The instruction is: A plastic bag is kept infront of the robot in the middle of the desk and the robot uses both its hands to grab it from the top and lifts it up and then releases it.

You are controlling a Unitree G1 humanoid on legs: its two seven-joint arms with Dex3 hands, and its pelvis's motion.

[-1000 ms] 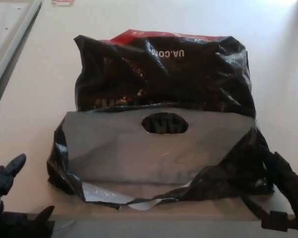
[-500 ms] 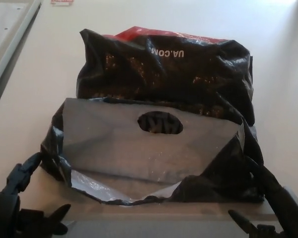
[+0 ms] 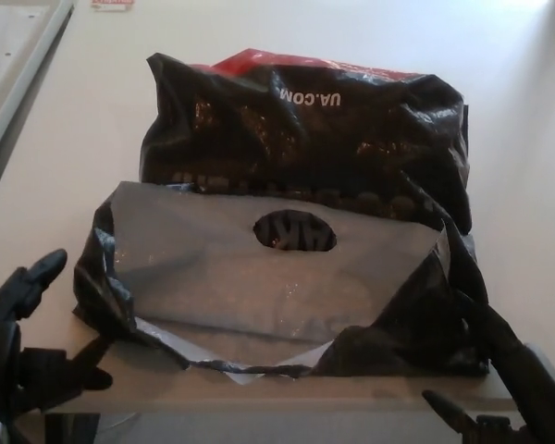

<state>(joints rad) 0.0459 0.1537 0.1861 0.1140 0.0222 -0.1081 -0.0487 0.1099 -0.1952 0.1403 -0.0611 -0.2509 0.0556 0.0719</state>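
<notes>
A black plastic bag (image 3: 305,129) with white lettering and a red strip along its far edge lies in the middle of the beige desk (image 3: 74,166). Its grey top flap (image 3: 259,277), with an oval handle hole (image 3: 294,229), is folded toward me. My left hand (image 3: 28,356) is at the bottom left, open, its fingers spread just beside the bag's near left corner. My right hand (image 3: 509,384) is at the bottom right, open; one finger lies against the bag's near right corner and the thumb points inward below it.
A pale flat board (image 3: 9,65) runs along the desk's far left side. A small red and white item (image 3: 113,4) lies at the top edge. The desk's front edge (image 3: 277,407) runs just below the bag's flap.
My left hand has drawn back a little from the bag's left corner, its upper finger lifting clear. The flap's near edge has settled slightly. The right hand has hardly moved.
</notes>
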